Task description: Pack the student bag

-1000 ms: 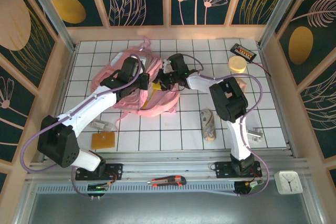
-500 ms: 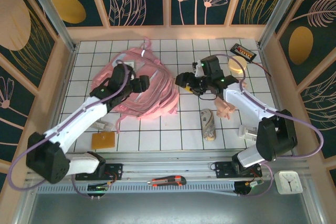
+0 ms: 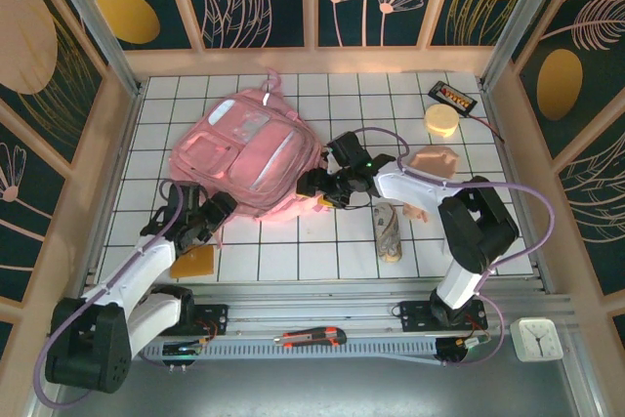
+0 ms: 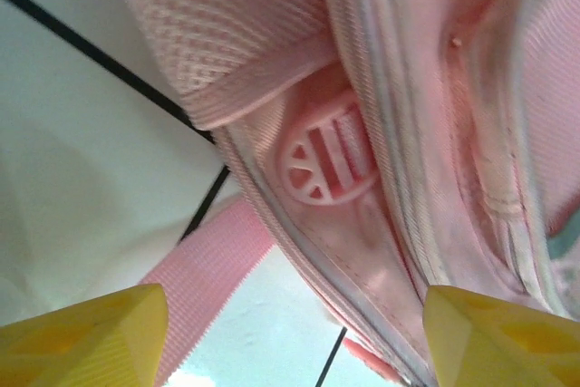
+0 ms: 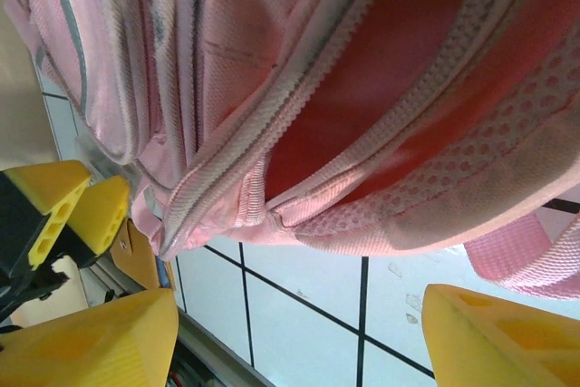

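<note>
- The bag (image 3: pixel 244 148) lies flat on the far-left part of the table (image 3: pixel 293 253), pockets facing up.
- The left gripper (image 3: pixel 217 208) sits at the bag's near-left corner with its jaws spread wide and nothing between them. From its wrist we see a pink strap (image 4: pixel 213 256) and a round buckle (image 4: pixel 324 162) just ahead.
- The right gripper (image 3: pixel 316 187) is at the bag's near-right edge, also spread apart and pinching nothing. Its wrist camera looks straight at the bag's zipper seam.
- A yellow block (image 3: pixel 192 261) lies just beside the left arm, near the front edge.
- A patterned roll (image 3: pixel 389 233) lies right next to the right arm. A peach cloth (image 3: pixel 437 159) is under that arm's forearm, which passes over the cloth and leaves it showing on both sides.
- In the far-right corner there's a round yellow disc (image 3: pixel 441 121) and a black gadget (image 3: pixel 452 97), close together.
- Off the table, a cutter (image 3: pixel 311 339) rests on the front rail and a white clock (image 3: pixel 535 337) sits at the near right.
- Our count: one bag and two grippers, plus one each of block, roll, cloth, disc, gadget, cutter and clock.
</note>
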You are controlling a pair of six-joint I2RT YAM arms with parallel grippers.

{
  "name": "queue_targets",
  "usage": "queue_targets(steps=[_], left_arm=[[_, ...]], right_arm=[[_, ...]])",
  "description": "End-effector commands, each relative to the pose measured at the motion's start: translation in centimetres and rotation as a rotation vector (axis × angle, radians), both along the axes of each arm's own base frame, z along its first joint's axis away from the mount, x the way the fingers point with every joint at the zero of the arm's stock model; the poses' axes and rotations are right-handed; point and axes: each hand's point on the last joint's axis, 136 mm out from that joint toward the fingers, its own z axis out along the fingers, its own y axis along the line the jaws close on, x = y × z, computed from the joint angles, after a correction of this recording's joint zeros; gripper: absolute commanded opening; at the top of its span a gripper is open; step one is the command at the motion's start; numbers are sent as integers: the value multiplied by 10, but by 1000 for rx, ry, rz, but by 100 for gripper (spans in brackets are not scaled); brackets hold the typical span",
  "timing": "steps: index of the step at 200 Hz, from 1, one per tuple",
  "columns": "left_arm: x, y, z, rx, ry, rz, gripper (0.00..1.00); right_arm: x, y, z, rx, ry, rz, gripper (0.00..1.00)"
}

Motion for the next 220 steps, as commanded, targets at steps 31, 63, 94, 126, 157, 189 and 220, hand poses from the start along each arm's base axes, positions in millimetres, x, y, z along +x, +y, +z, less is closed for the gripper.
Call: queue_targets(steps=[31,63,94,126,157,189,220], left_arm=[[30,27,-6,-101,-70,160,69],[42,48,-14,-72,-60,191,65],[51,50,-34,-64,-28,179,53],[66,48,-41,-97,-49,179,44],[79,41,-32,-151,-88,168,31],[80,34,-16,-231,-139,182,0],[80,17,22,-352,-214,204,0]], right_arm=[[5,1,4,4,-26,-12,72],[7,-9,5,-8,-28,-20,72],[14,-18,13,-4,-45,-42,71],[19,-24,32,-35,-131,-29,70],[15,-25,48,-80,-262,-5,71],[3,-8,60,-87,-370,54,74],[-15,14,42,-183,-347,132,74]])
